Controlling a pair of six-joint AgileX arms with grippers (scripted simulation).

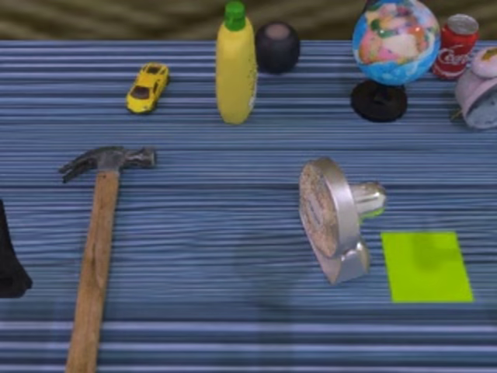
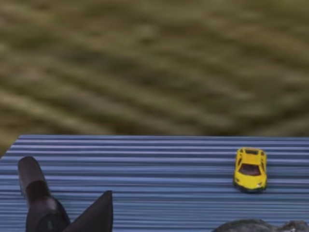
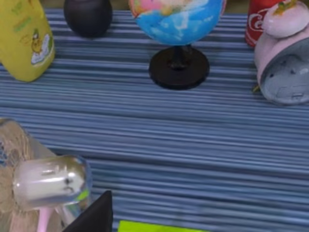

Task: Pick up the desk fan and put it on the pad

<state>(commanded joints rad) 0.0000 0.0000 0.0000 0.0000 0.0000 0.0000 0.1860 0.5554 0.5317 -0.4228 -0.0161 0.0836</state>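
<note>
The desk fan (image 1: 335,217) stands right of the table's middle, silver, with its speckled grille facing left and its stubby motor housing (image 3: 50,182) pointing right. The lime-green pad (image 1: 427,266) lies flat just right of the fan's foot, a small gap between them. My right gripper (image 3: 137,224) is outside the top view; its wrist view shows one dark finger (image 3: 96,215) at the bottom of the picture, away from the fan and the pad, open and holding nothing. My left gripper (image 1: 9,264) is parked at the table's left edge, open and empty.
A wooden-handled hammer (image 1: 97,241) lies at the left. Along the back stand a yellow toy car (image 1: 147,87), a yellow bottle (image 1: 235,66), a dark round object (image 1: 277,47), a globe (image 1: 394,35), a cola can (image 1: 456,45) and a pink alarm clock (image 1: 481,97).
</note>
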